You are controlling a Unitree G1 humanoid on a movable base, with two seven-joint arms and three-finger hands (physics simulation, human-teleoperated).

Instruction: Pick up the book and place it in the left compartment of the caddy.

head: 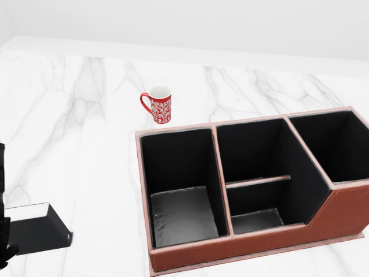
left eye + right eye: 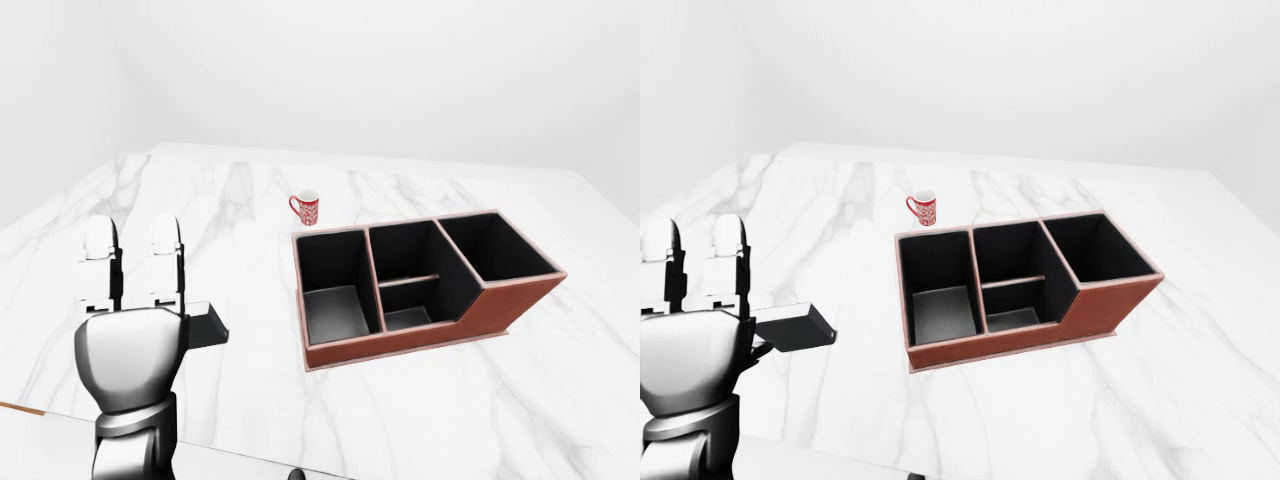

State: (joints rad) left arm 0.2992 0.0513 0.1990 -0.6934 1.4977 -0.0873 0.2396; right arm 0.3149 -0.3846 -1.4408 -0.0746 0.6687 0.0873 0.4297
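On the white marble tabletop [image 2: 480, 400], the red-brown caddy [image 2: 425, 345] sits right of centre in the left-eye view w/ three black-lined bays; its left compartment [image 1: 183, 213] shows bare and open-topped, middle bay split by a crossbar. Left of the caddy, well apart from it, the left hand [image 2: 135, 285] hangs over the near-left tabletop, palm away from the cams, fingers [image 2: 166, 262] straight up and spread, i.e. fully open, nothing held. The book [image 2: 795, 326] stands upright on its edge just under/beyond that hand, dark cover, pale page edge showing; the hand's bulk covers its left part, so can't tell if any finger touches it yet. Right hand not in any view. Small red patterned mug [image 1: 158, 104] stands just beyond the caddy's far-left corner, apart from the wall. Step in hand, as I read it: getting a grip on the book. To do it well: lower the hand so fingers go one side of the thin slab, thumb the other, across the short width; an upright book can be straddled from above, so no need to tip or drag it. Then lift clear above the caddy rim, carry right, keep it upright to fit the left bay, avoid clipping the wall & the mug.
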